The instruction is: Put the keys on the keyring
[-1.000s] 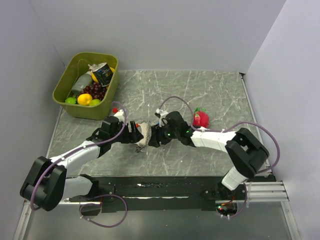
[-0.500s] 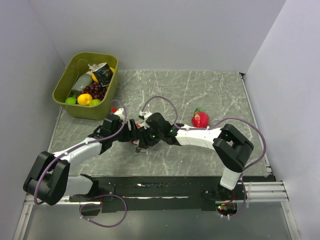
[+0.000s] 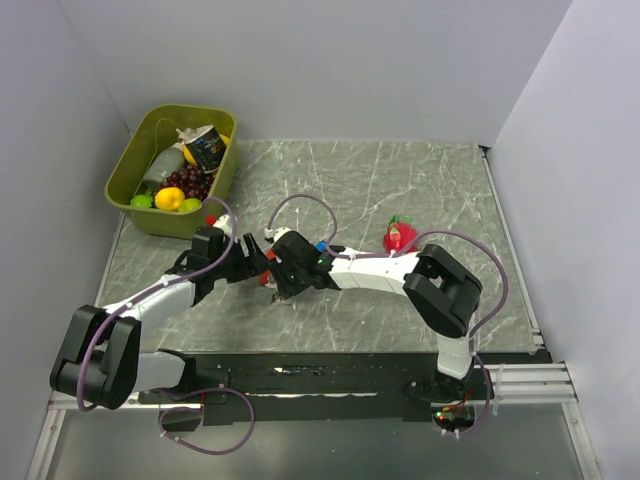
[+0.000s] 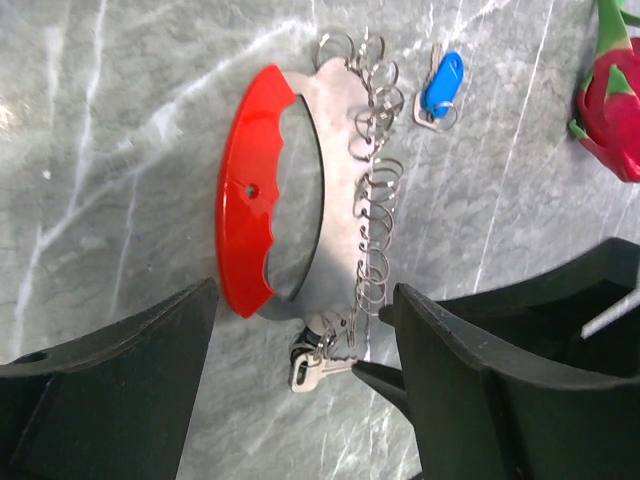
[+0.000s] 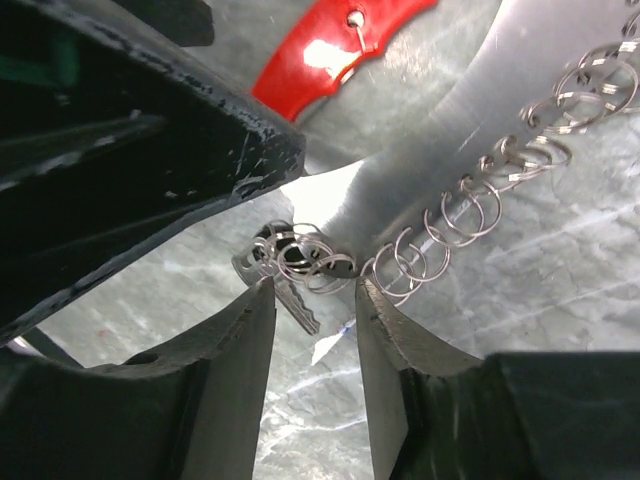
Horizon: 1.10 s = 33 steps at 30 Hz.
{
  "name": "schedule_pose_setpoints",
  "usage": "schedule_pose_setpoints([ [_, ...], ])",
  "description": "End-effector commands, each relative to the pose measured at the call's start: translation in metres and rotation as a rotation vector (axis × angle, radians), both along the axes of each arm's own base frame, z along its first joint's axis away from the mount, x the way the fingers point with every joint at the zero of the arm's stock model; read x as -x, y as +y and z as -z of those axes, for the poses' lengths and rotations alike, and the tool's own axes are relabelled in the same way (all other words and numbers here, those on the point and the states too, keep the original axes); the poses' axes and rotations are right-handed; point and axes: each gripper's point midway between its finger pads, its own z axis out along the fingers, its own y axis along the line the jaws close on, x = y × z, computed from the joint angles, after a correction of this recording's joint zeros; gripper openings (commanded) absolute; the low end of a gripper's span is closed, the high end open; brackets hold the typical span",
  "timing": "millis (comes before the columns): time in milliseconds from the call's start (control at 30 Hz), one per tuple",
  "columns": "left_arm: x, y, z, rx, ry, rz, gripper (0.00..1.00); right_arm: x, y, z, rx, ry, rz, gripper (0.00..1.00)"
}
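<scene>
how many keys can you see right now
2. A blue-headed key lies loose on the table beside the top of the keyring; a plain silver key hangs on a ring at its bottom end, by the right pincer. More may be hidden.

Both arms reach toward centre-left of the top view, claws nearly meeting tip to tip. The left black two-finger claw is spread wide. The right black two-finger claw shows a narrow gap.

The top view looks down from above and behind the arm bases. Both wrist views sit close over the keyring, seemingly from opposite sides, sharing it.
</scene>
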Motion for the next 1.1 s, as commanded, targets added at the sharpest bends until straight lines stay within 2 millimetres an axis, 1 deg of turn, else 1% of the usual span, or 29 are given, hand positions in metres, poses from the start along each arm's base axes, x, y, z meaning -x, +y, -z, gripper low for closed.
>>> schedule_pose_setpoints([
  [0, -0.001, -0.006, -0.006, 0.045, -0.022, 0.02, 0.77, -0.006, 0.006, -0.001, 0.035, -0.022, 0.01, 0.44],
  [33, -0.001, -0.007, -0.006, 0.048, -0.024, 0.022, 0.77, -0.005, 0.005, 0.003, 0.046, -0.019, 0.012, 0.42],
  [200, 0.0, -0.007, 0.0, 0.047, -0.007, 0.023, 0.77, -0.001, 0.007, 0.01, 0.047, -0.002, -0.001, 0.39],
  [267, 0.0, -0.008, 0.001, 0.055, -0.007, 0.027, 0.76, -0.002, 0.006, 0.015, 0.055, 0.003, 0.005, 0.35],
  [300, 0.0, -0.008, 0.002, 0.053, -0.003, 0.029, 0.76, -0.002, 0.005, 0.015, 0.06, -0.002, 0.01, 0.27],
  [367, 0.002, -0.009, 0.004, 0.055, 0.002, 0.033, 0.76, -0.003, 0.003, 0.015, 0.062, -0.009, 0.016, 0.19],
  [400, 0.002, -0.009, 0.005, 0.055, 0.006, 0.032, 0.76, -0.004, 0.003, 0.01, 0.054, -0.019, 0.018, 0.13],
  [467, 0.002, -0.008, 0.005, 0.05, 0.003, 0.032, 0.76, -0.005, 0.001, 0.007, 0.059, -0.031, 0.019, 0.11],
  [500, 0.003, -0.008, 0.005, 0.05, 0.003, 0.032, 0.76, -0.005, -0.001, 0.002, 0.057, -0.037, 0.019, 0.07],
  [567, 0.003, -0.008, 0.004, 0.049, -0.003, 0.034, 0.76, -0.005, -0.003, -0.002, 0.062, -0.045, 0.016, 0.04],
  [600, 0.003, -0.008, 0.003, 0.053, -0.005, 0.035, 0.76, -0.005, -0.005, -0.007, 0.059, -0.054, 0.01, 0.01],
  [667, 0.003, -0.009, 0.001, 0.058, -0.013, 0.041, 0.76, -0.005, -0.009, -0.011, 0.065, -0.073, 0.004, 0.0],
  [700, 0.002, -0.009, -0.001, 0.059, -0.021, 0.042, 0.76, -0.007, -0.01, -0.02, 0.052, -0.091, 0.004, 0.0],
  [733, 0.003, -0.01, -0.003, 0.06, -0.027, 0.049, 0.76, -0.007, -0.012, -0.024, 0.052, -0.105, -0.008, 0.0],
  [767, 0.003, -0.01, -0.007, 0.063, -0.043, 0.052, 0.76, -0.007, -0.015, -0.027, 0.054, -0.115, -0.008, 0.0],
  [800, 0.004, -0.011, -0.01, 0.068, -0.053, 0.062, 0.76, -0.008, -0.016, -0.039, 0.033, -0.132, -0.009, 0.0],
  [867, 0.004, -0.012, -0.019, 0.076, -0.09, 0.072, 0.75, -0.009, -0.02, -0.045, 0.016, -0.143, -0.017, 0.0],
  [900, 0.005, -0.013, -0.024, 0.083, -0.107, 0.082, 0.75, -0.01, -0.021, -0.057, -0.024, -0.141, -0.027, 0.0],
  [933, 0.005, -0.013, -0.027, 0.086, -0.123, 0.085, 0.75, -0.01, -0.021, -0.059, -0.042, -0.142, -0.04, 0.0],
  [967, 0.005, -0.013, -0.036, 0.095, -0.154, 0.089, 0.75, -0.01, -0.021, -0.064, -0.065, -0.14, -0.053, 0.0],
  [1000, 0.006, -0.014, -0.041, 0.104, -0.175, 0.098, 0.74, -0.005, -0.018, -0.073, -0.117, -0.119, -0.091, 0.0],
  [1033, 0.009, -0.016, -0.045, 0.115, -0.189, 0.114, 0.74, -0.009, -0.021, -0.078, -0.141, -0.119, -0.104, 0.0],
  [1067, 0.009, -0.017, -0.057, 0.129, -0.231, 0.12, 0.73, -0.008, -0.021, -0.08, -0.165, -0.115, -0.125, 0.0],
])
